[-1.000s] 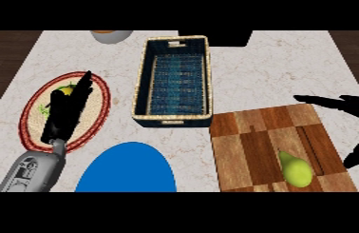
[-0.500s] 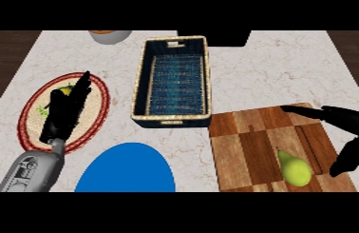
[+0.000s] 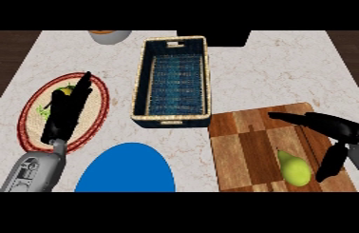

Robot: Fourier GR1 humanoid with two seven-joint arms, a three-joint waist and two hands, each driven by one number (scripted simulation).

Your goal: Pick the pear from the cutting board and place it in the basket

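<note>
A yellow-green pear (image 3: 294, 168) lies on the wooden cutting board (image 3: 245, 146) at the lower right. My right hand (image 3: 329, 132) hovers over the board's right side, open, fingers spread toward the left above the pear and thumb hanging down just right of it. It is not touching the pear. The dark blue basket (image 3: 172, 82) with a tan woven rim stands at the centre, with nothing inside. My left hand (image 3: 67, 113) rests open at the left, fingers straight, over a red-rimmed plate.
The red-rimmed plate (image 3: 95, 92) at the left holds a yellow and green item partly hidden by my left hand. A blue plate (image 3: 126, 168) lies at the bottom centre. A bowl (image 3: 108, 35) sits at the top left edge.
My right hand has moved left over the cutting board and closer to the pear. The left hand and the pear have stayed still.
</note>
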